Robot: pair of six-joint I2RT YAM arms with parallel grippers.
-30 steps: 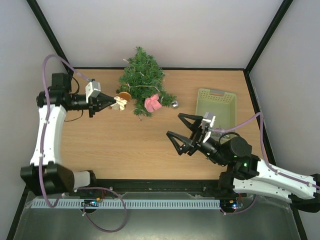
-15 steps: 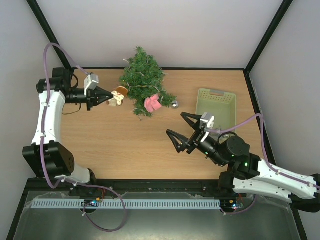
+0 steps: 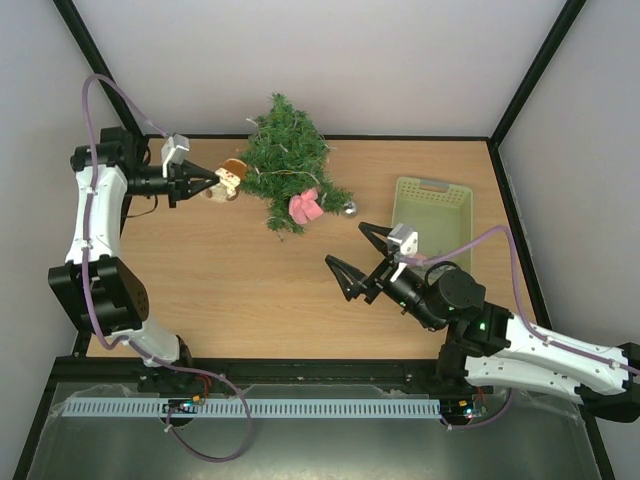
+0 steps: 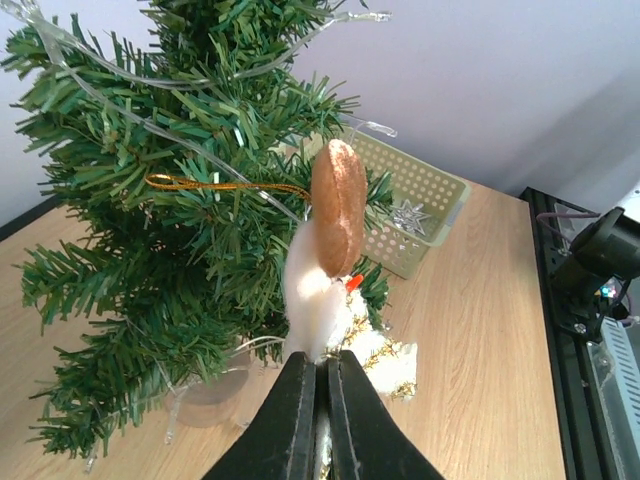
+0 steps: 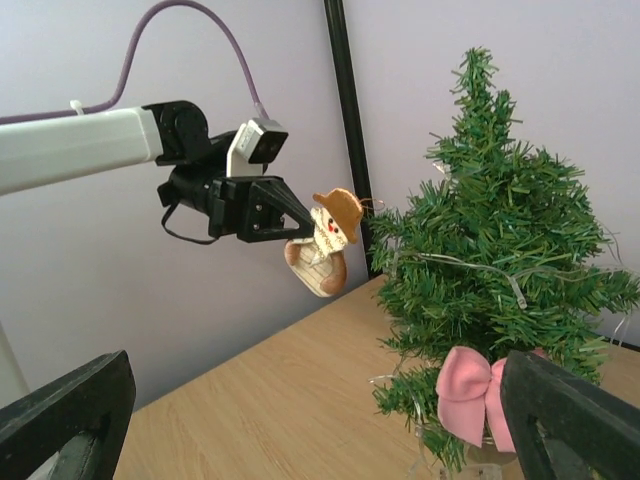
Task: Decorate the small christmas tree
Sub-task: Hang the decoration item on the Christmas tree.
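Dark green needles at the top centre of the overhead view: that's the small christmas tree (image 3: pixel 285 160), standing upright at the far edge of the wooden table (image 3: pixel 250 290), close to the back wall. A pink bow (image 3: pixel 305 206) sits low on its front branches, and a little silver bauble (image 3: pixel 350 209) shows just right of the bow, near the tree's foot. A clear light string (image 4: pixel 150 110) winds through the branches.

Over in the upper left of the overhead view, the left gripper (image 3: pixel 205 183) has its jaws pinched together on a snowman ornament (image 3: pixel 226 181) with a brown hat and a pale body. The left wrist camera shows the two black fingers (image 4: pixel 290 420) meeting on the white lower part of the figure, hat up in the middle of the frame. A gold hanging loop (image 4: pixel 225 184) runs off to the left across the needles. The right wrist view shows the snowman held up in the air, clear of the table, just beside the branch tips on the tree's left side. Whether it touches them, I can't tell.

Centre right of the overhead view, the right gripper (image 3: pixel 360 255) has its jaws spread wide with nothing between them. Its own camera has a dark finger (image 5: pixel 70 410) in each lower corner, looking at the tree. A pale green basket (image 3: pixel 432 215) sits at the right of the table, and the left wrist view shows a silver star (image 4: pixel 408 217) inside it.
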